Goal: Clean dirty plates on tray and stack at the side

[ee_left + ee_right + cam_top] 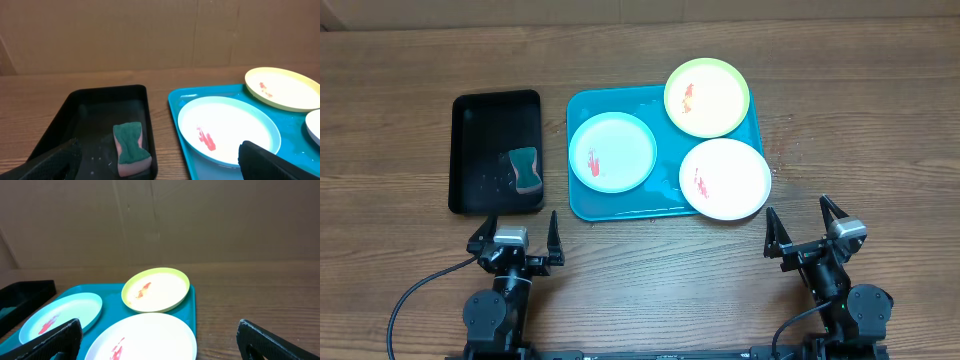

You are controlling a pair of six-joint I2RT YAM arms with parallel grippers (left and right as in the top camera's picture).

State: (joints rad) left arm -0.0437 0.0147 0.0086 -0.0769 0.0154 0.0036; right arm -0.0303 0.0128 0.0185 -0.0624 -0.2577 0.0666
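Observation:
The turquoise tray (582,198) holds three plates, each with a red smear: a light blue plate (612,152) at the left, a yellow-green plate (707,96) at the back right, and a white plate (725,178) overhanging the front right corner. My left gripper (516,238) is open and empty near the table's front edge, below the black tray. My right gripper (808,226) is open and empty, in front and to the right of the white plate. The left wrist view shows the light blue plate (227,129); the right wrist view shows the white plate (150,337).
A smaller black tray (470,150) stands left of the turquoise tray, with a green-and-pink sponge (525,170) in its front right corner. Bare wooden table (860,120) lies to the right of the plates. A brown wall rises behind the table.

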